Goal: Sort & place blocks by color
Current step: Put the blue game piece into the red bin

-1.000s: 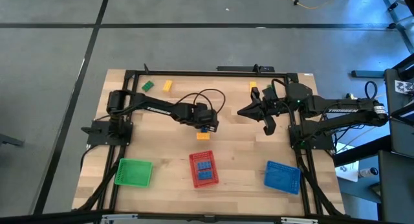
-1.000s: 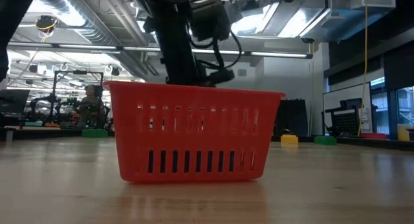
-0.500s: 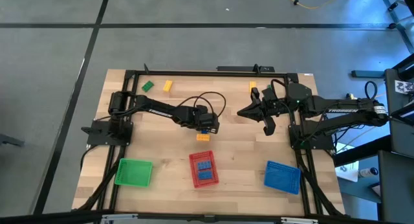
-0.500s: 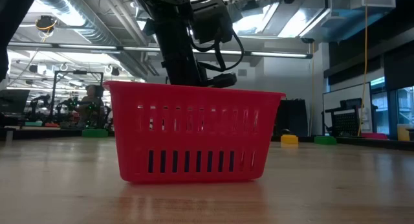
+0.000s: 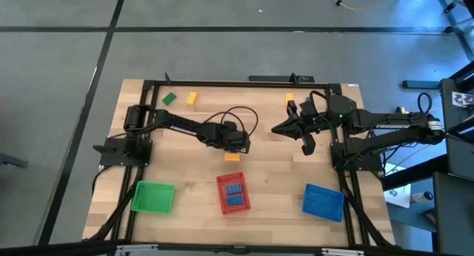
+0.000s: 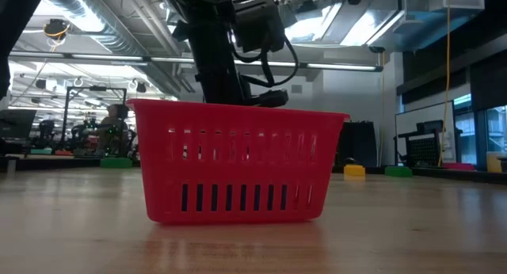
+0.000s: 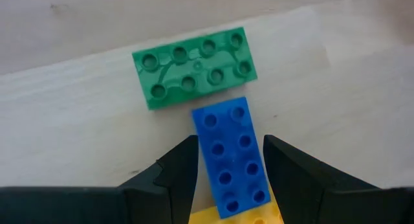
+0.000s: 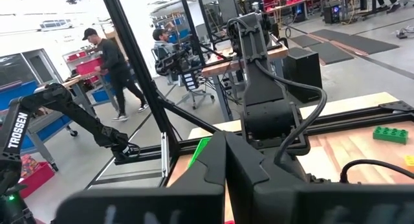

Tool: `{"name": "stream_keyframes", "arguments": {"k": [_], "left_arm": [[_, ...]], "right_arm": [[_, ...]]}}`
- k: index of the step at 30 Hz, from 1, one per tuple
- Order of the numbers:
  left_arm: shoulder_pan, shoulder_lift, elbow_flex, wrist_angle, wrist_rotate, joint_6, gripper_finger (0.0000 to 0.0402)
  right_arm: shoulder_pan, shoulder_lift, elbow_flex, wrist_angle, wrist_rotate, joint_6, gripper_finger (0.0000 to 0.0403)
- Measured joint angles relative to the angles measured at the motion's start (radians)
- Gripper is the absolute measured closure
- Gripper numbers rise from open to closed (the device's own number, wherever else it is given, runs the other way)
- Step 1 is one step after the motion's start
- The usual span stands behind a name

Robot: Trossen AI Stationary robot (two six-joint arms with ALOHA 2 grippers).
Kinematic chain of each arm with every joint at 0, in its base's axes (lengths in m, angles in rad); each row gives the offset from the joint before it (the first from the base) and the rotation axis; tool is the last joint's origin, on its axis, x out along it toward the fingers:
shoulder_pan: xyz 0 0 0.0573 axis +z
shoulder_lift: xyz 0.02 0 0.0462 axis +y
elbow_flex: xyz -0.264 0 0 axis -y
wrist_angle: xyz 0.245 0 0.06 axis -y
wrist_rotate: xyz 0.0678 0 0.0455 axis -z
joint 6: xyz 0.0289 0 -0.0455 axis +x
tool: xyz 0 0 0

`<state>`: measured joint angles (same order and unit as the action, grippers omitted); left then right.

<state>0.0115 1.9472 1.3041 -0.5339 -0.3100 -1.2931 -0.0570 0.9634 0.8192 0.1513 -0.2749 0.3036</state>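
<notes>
My left gripper (image 7: 228,146) is open at the table's middle (image 5: 235,143), pointing down. Its two fingers stand on either side of a blue brick (image 7: 226,130) that lies studs up on the wood. A green brick (image 7: 194,67) lies just beyond the blue brick's far end, and a yellow brick (image 7: 249,216) at its near end. My right gripper (image 5: 275,129) is shut and empty, held in the air at the right.
A green tray (image 5: 153,197), a red tray (image 5: 232,193) with blue bricks inside and a blue tray (image 5: 324,201) stand along the near edge. Loose bricks lie at the far edge: green (image 5: 169,98), yellow (image 5: 192,98), yellow (image 5: 289,98). People move in the room beyond.
My left gripper has sunk a little toward the blue brick. The bricks have stayed where they were.
</notes>
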Motion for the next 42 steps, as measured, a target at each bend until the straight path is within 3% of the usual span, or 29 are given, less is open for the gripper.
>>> {"name": "stream_keyframes", "arguments": {"k": [26,42], "left_arm": [[-0.008,0.045,0.000,0.023,0.001,0.020,0.0235],[-0.008,0.045,0.000,0.026,0.000,0.012,0.0270]], "right_arm": [[0.000,0.000,0.000,0.006,0.000,-0.013,0.0403],[0.000,0.000,0.000,0.005,0.000,-0.017,0.0403]]}}
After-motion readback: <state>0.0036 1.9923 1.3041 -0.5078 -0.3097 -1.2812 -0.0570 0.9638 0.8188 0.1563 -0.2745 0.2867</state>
